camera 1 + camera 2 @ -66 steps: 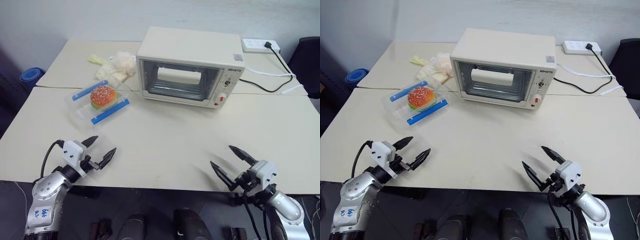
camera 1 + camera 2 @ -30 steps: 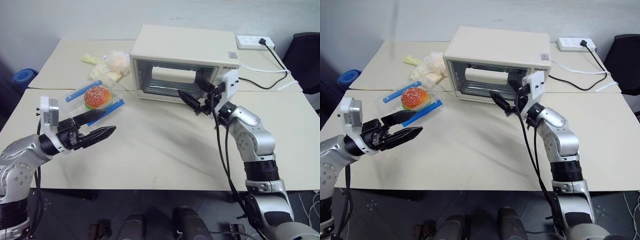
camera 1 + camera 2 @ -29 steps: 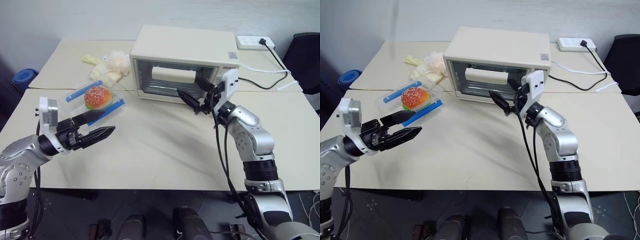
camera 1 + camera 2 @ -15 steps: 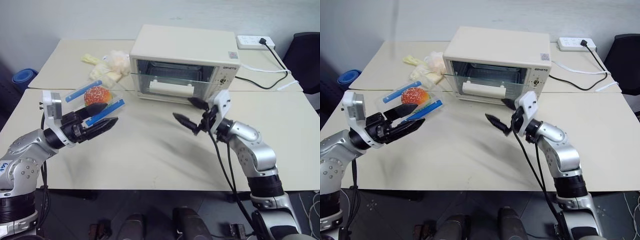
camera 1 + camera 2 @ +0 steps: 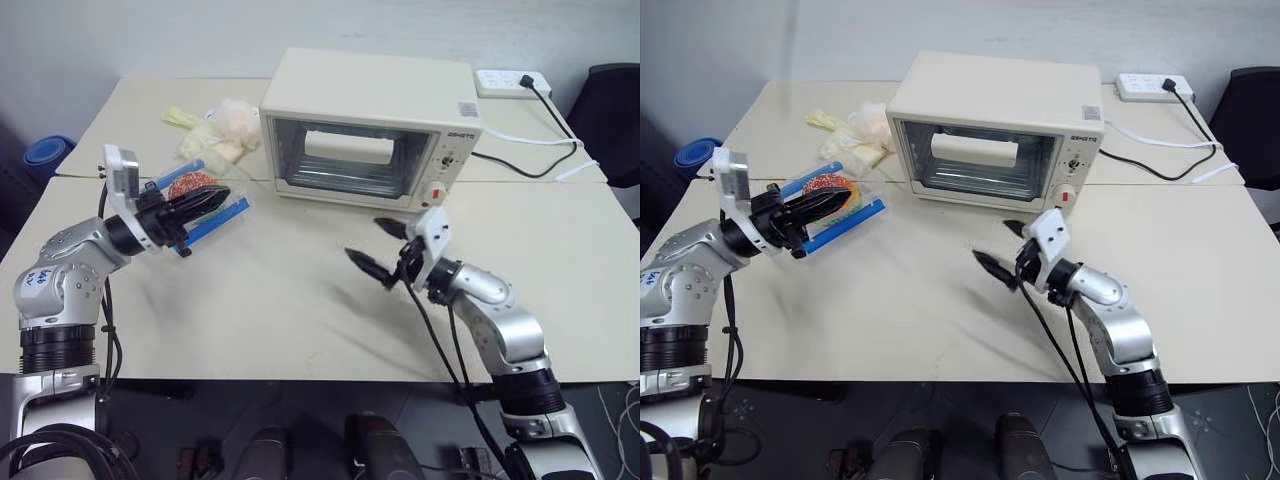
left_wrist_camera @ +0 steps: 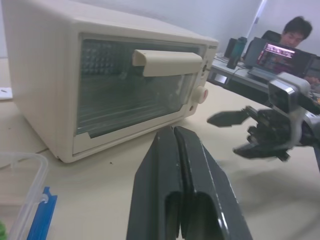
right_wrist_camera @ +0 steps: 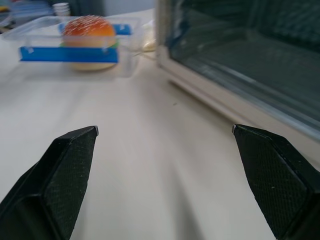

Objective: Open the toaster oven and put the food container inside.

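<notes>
The cream toaster oven [image 5: 365,110] stands at the back of the table, its glass door [image 6: 125,90] closed with the handle up. Left of it lies the clear food container [image 5: 218,216] with blue strips and a burger inside, also seen in the right wrist view [image 7: 75,45]. My left gripper [image 5: 222,195] reaches across the container's top; its fingers [image 6: 192,165] are shut with nothing between them. My right gripper [image 5: 368,245] hangs open just above the table in front of the oven, holding nothing.
Clear bags with pale yellow contents [image 5: 225,130] lie behind the container. A power strip [image 5: 508,85] with a black cable sits at the back right, near a black chair [image 5: 610,110]. A person sits at a laptop [image 6: 295,32] beyond the table.
My left gripper has moved forward over the container and shut. The oven door, tipped partly open half a second ago, is closed again. My right gripper has dropped away from it, still open.
</notes>
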You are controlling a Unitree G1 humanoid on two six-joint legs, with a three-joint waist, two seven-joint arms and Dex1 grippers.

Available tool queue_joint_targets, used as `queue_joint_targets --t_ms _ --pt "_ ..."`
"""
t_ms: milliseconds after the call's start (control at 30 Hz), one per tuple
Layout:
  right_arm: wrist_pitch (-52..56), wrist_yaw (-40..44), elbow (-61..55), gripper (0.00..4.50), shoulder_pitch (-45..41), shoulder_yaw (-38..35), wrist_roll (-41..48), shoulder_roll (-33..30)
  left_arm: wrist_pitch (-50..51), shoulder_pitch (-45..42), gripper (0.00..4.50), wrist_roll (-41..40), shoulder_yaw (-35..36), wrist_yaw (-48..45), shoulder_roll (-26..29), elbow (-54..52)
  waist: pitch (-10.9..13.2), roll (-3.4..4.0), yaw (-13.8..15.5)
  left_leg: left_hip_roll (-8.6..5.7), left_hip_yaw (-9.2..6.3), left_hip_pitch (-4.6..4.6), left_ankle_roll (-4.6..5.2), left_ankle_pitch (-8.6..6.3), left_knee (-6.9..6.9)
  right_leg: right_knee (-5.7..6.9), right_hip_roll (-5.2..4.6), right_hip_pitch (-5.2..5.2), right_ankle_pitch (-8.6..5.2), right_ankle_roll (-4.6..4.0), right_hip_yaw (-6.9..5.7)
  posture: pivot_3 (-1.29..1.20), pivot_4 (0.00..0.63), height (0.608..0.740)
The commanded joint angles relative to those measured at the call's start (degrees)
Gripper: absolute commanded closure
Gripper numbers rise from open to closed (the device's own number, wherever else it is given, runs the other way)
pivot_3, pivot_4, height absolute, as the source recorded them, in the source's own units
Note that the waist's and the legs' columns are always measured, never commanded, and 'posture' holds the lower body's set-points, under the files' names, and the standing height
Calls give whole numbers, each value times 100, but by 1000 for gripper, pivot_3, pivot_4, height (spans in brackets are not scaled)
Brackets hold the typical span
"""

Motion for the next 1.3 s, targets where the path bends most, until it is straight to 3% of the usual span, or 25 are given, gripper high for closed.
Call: queue_joint_targets --t_ms 33,400,667,800,933,1133,1300 --pt "-42 -223 51 0 -375 -407 182 94 -241 83 3462 27 193 -21 -43 -211 0 0 8 0 -1 0 0 0 2 -1 0 0 0 0 -1 0 150 740" --pt "-304 5 662 0 -1155 -342 117 274 86 661 125 -133 265 245 -202 -949 0 0 5 2 0 7 0 1 2 5 1 0 0 0 3 0 150 740" --pt "-567 127 879 0 -1343 -328 80 330 299 864 125 -238 286 158 -153 -1131 0 0 4 1 0 6 0 0 1 4 0 1 0 0 3 0 150 740" --pt "-645 659 514 0 -1030 -124 128 163 330 829 125 -271 261 176 -207 -1128 0 0 7 1 0 6 0 0 1 4 0 1 0 0 2 0 150 740" --pt "-807 1114 168 0 -520 18 63 -122 382 830 1026 -355 317 188 -213 -1131 0 0 -3 2 3 6 2 -1 -3 5 1 1 0 0 3 0 150 740" --pt "-976 1243 3 0 -20 147 -103 -283 464 507 2902 -542 547 282 -219 -860 1 -1 17 1 1 7 3 -1 6 -1 1 1 0 0 2 0 150 740" --pt "-1068 1133 132 0 -26 154 -209 -203 103 -334 4475 -312 605 362 -290 47 1 -1 19 1 -1 9 3 -1 14 2 1 2 0 0 -1 0 150 740"
